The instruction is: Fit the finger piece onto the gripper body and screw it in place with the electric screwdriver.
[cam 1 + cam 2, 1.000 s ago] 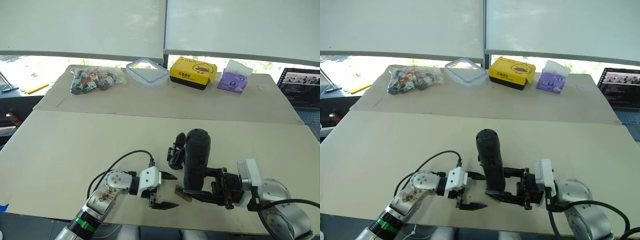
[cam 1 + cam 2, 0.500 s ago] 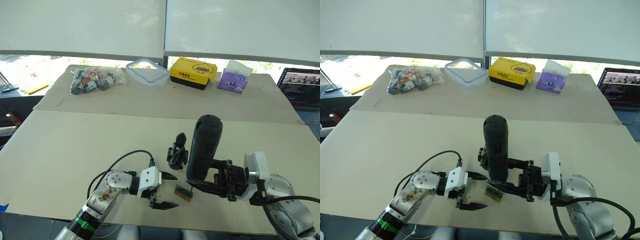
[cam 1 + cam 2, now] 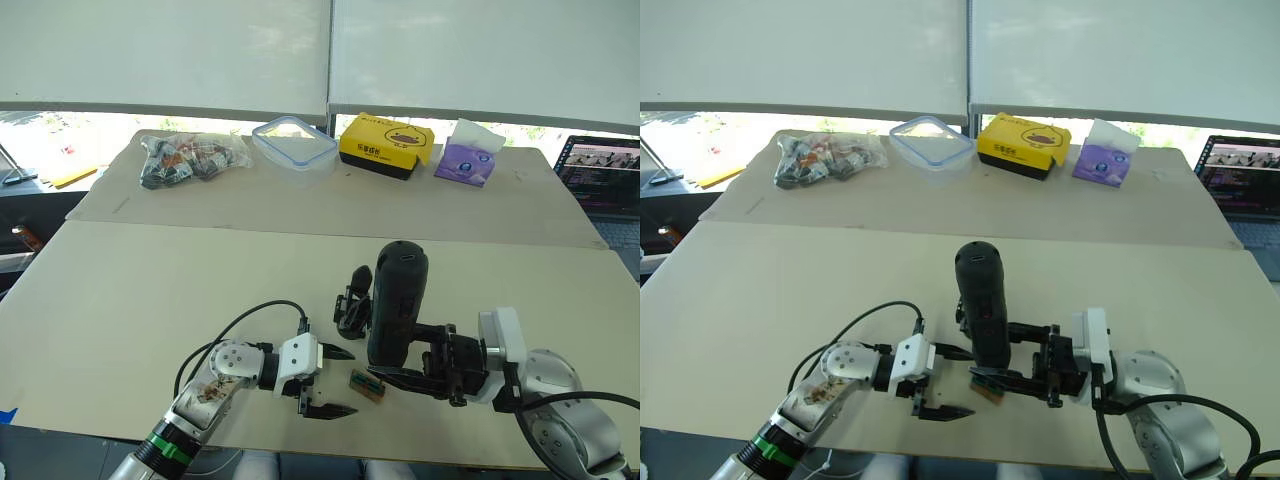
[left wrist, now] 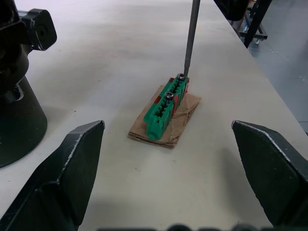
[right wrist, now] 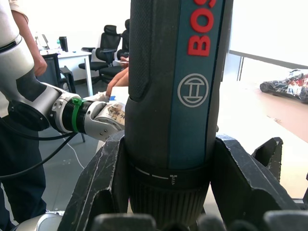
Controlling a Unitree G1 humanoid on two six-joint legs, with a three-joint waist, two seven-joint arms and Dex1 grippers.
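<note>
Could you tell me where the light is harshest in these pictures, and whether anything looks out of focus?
Head views: daylight blows out the window strip behind the table. Right wrist view: bright backlight behind the electric screwdriver, sharp in front of a softer room. Left wrist view: green block crisp.

The left arm reaches forward low over the worktop, wrist level, its hand (image 3: 328, 382) pointing to the robot's right with both black fingers spread wide apart and nothing between them. The right arm comes in from the right, forearm low, its hand (image 3: 400, 368) pointing left and clamped around the lower barrel of the screwdriver (image 3: 396, 305), which it holds upright.
</note>
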